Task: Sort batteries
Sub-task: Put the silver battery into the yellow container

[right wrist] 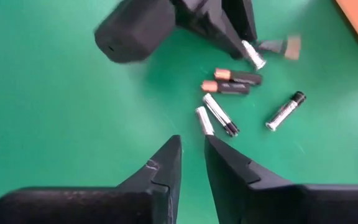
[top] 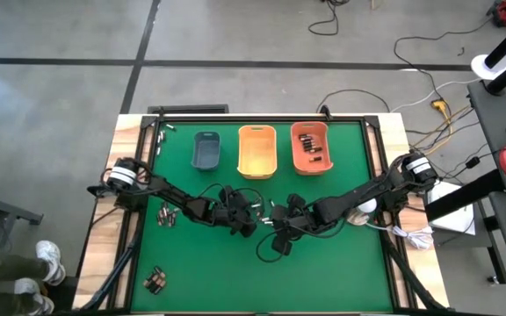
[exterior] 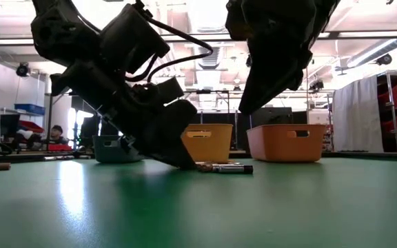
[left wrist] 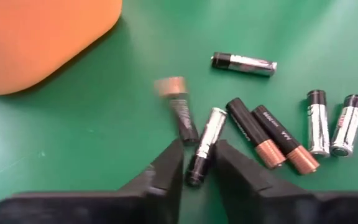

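Several batteries (left wrist: 272,134), black-and-copper and silver-and-black, lie on their sides on the green mat (top: 341,263) at mid-table. My left gripper (left wrist: 199,163) is down at the mat in this cluster, shut on one silver-and-black battery (left wrist: 205,143). It also shows in the low view (exterior: 185,162). A blurred black-and-copper battery (left wrist: 178,106) lies just beside that one. My right gripper (right wrist: 191,144) hangs above the mat to the cluster's right. It stands open by a narrow gap with only mat between its fingers. My left gripper pinches the silver-and-black battery between its two fingertips, on the long sides at its black end (left wrist: 195,172). The fingers slant down from the table's left and lie along the battery. The silver end (right wrist: 252,55) sticks out ahead of them, low at the mat.
Three bins stand in a row at the far side: grey-blue (top: 206,149), yellow-orange (top: 256,149), and orange (top: 311,147) with batteries inside. More batteries lie at the left (top: 167,213), near-left (top: 156,279) and far-left (top: 161,136). Open mat lies toward the near right.
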### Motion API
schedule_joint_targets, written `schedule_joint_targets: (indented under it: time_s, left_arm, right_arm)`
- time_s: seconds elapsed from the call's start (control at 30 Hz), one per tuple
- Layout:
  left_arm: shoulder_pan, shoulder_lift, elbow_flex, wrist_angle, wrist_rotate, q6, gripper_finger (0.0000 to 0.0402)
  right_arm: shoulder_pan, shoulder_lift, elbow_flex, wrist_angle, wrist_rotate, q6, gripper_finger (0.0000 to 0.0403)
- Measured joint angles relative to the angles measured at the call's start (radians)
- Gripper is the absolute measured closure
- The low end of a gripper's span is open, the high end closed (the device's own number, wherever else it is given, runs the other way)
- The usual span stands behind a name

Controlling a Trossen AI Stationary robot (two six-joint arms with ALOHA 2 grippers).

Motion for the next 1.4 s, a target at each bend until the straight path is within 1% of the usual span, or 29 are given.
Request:
schedule_joint_targets:
  time_s: [0.07,0.13,0.23,0.33,0.43,0.5,0.57,0.67,0.77,0.9,0.97,1.03,1.1,1.2,1.33,1.4]
  left_arm:
    - [0.0,0.0,0.0,-0.012,0.0,0.0,0.0371]
    - [0.0,-0.003,0.0,-0.028,0.006,0.0,0.0388]
    - [0.0,-0.008,0.001,-0.048,0.024,-0.001,0.0386]
    - [0.0,-0.018,0.001,-0.069,0.037,0.0,0.0382]
    - [-0.001,-0.047,0.0,-0.1,0.049,0.003,0.0386]
    - [-0.003,-0.081,-0.004,-0.131,0.072,0.016,0.0389]
    - [-0.007,-0.13,-0.009,-0.19,0.097,0.028,0.039]
    - [-0.01,-0.228,-0.01,-0.275,0.095,0.037,0.039]
    - [-0.008,-0.339,-0.008,-0.331,0.062,0.081,0.039]
    - [0.013,-0.474,-0.006,-0.345,0.02,0.152,0.039]
    - [0.05,-0.521,-0.006,-0.345,0.008,0.167,0.039]
    - [0.099,-0.553,-0.006,-0.353,0.011,0.168,0.039]
    - [0.164,-0.577,-0.006,-0.35,0.075,0.172,0.039]
    - [0.273,-0.579,-0.002,-0.332,0.229,0.224,0.039]
    - [0.407,-0.534,-0.002,-0.283,0.428,0.337,0.039]
    - [0.462,-0.496,-0.002,-0.245,0.495,0.379,0.039]
  right_arm:
    - [-0.002,-0.006,0.0,-0.03,0.018,0.004,0.0334]
    - [-0.002,-0.022,0.0,-0.076,0.072,0.03,0.033]
    - [-0.002,-0.057,-0.005,-0.149,0.183,0.063,0.0323]
    - [-0.003,-0.083,-0.038,-0.146,0.24,0.062,0.0313]
    - [-0.002,-0.086,-0.102,-0.054,0.242,0.069,0.0301]
    - [-0.002,-0.082,-0.16,0.053,0.245,0.079,0.0292]
    - [-0.002,-0.071,-0.21,0.187,0.258,0.083,0.0283]
    - [-0.005,-0.043,-0.255,0.308,0.281,0.078,0.0269]
    - [-0.014,-0.003,-0.263,0.316,0.32,0.096,0.0256]
    - [-0.043,0.055,-0.258,0.364,0.318,0.097,0.0244]
    - [-0.057,0.08,-0.246,0.394,0.307,0.096,0.0241]
    - [-0.071,0.096,-0.234,0.384,0.304,0.095,0.0239]
    - [-0.085,0.104,-0.221,0.392,0.3,0.095,0.0239]
    - [-0.107,0.105,-0.209,0.393,0.283,0.097,0.0239]
    - [-0.119,0.105,-0.208,0.38,0.256,0.094,0.0238]
    - [-0.119,0.105,-0.207,0.382,0.249,0.095,0.0238]
